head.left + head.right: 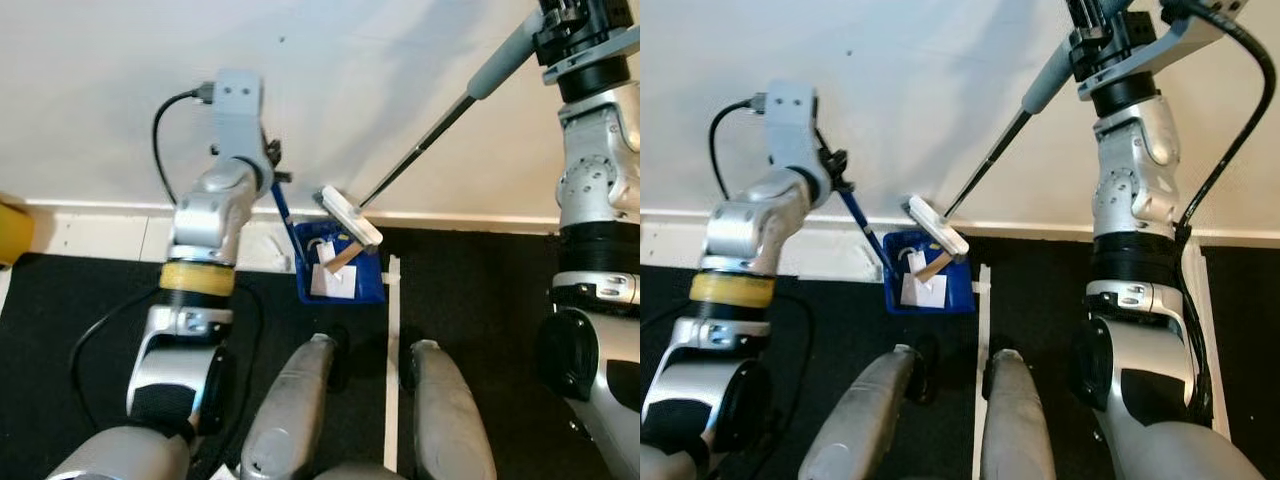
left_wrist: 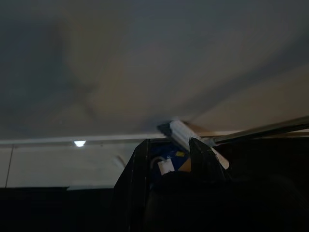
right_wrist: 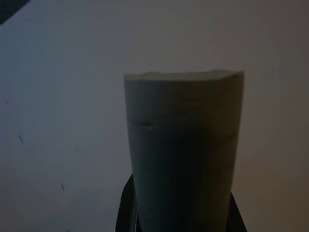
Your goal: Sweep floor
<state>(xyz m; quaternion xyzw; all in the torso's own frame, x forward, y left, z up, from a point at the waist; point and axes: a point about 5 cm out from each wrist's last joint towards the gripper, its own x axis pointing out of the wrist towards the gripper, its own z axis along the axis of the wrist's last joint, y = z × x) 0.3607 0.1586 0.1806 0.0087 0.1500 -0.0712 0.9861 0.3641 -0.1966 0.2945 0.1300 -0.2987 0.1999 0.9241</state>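
1. A pale wall (image 1: 380, 90) is filling the upper half of the head views, meeting a white baseboard (image 1: 90, 235) where the black floor mat (image 1: 480, 300) is beginning

2. The right arm is standing tall on the right, its right gripper (image 1: 1095, 25) raised high by the upper frame edge and clamped around the grey grip of the broom handle (image 1: 500, 60); in the right wrist view that grey grip (image 3: 183, 150) is sitting squeezed between the two black fingers

3. The left arm is bending up from the lower left, and the left gripper (image 1: 275, 170) is closing on the upright blue handle of the dustpan (image 1: 283, 215), near the wall

4. The broom's thin dark shaft (image 1: 415, 150) is slanting down from the right gripper to the white broom head (image 1: 350, 215), which is resting tilted over the dustpan's back rim

5. The blue dustpan (image 1: 372, 285) is sitting on the floor against the baseboard, just ahead of the robot's grey feet (image 1: 300, 400)

6. White paper scraps (image 1: 333, 282) and a tan piece (image 1: 343, 257) are lying inside the dustpan
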